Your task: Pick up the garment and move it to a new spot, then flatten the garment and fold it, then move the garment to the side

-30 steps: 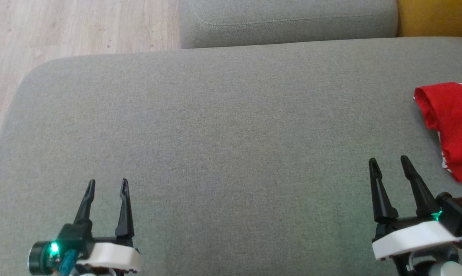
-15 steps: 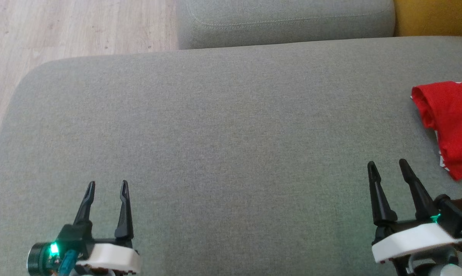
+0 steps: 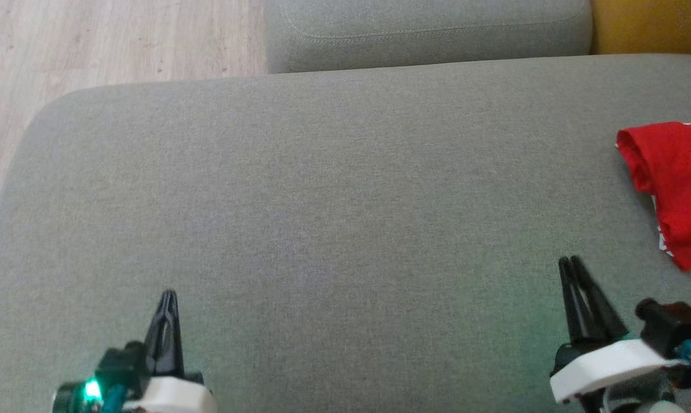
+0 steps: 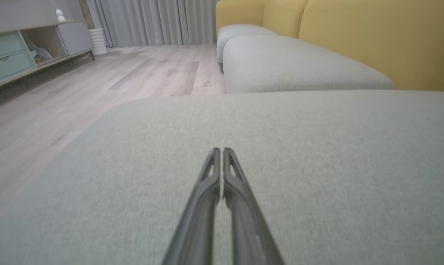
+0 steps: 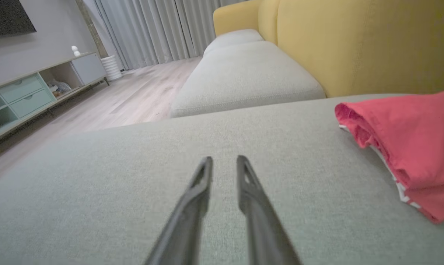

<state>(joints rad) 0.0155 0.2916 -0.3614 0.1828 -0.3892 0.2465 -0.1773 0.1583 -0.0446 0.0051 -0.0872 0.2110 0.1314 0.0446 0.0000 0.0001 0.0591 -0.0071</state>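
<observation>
We see the left gripper (image 3: 167, 295) low over the grey seat cushion (image 3: 334, 201) with its two dark fingers pressed together and nothing between them. In its wrist view the tips nearly meet and the fingers touch a little further down. Ahead of those fingertips there is only bare grey fabric up to the cushion's rounded far edge. Beyond and to the left of that edge lies the pale wooden floor (image 3: 93, 46). A second grey cushion (image 3: 425, 34) sits ahead and a little to the right.

The right gripper (image 5: 224, 159) also hangs low over the same cushion, well apart from the left one. In its wrist view the fingers stand narrowly apart, with a slim strip of cushion showing between the tips and nothing gripped. From the head view they look almost closed, so we read the gap as small.

The red garment (image 3: 678, 183) lies on the cushion ahead of and to the right of the right gripper's tips, near them but not touching. It is bunched into a thick fold with a rounded edge on the side nearest the gripper, and a thin white trim shows along its lower edge. The head view's right border cuts it off.

Behind the garment, further to the right gripper's right, rises the yellow backrest (image 5: 354, 44). Far ahead and to its left stand a low cabinet (image 5: 30, 92) and grey curtains (image 5: 151, 29).
</observation>
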